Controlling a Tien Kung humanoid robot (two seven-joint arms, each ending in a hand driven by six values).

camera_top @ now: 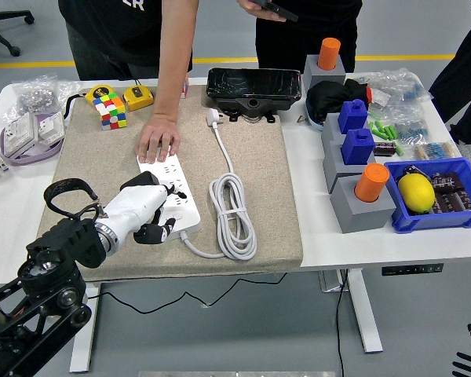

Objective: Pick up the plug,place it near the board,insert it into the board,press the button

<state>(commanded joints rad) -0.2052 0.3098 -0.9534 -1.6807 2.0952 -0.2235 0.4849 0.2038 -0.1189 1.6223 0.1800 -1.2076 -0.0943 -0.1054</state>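
Feed's bright and even here, diffuse overhead light. I see only soft shadows under the tabletop point(361, 236) edge. Mild glare on the white robot hand point(145, 216) shell. Focus sharp throughout, slight wide-angle stretch lower left.
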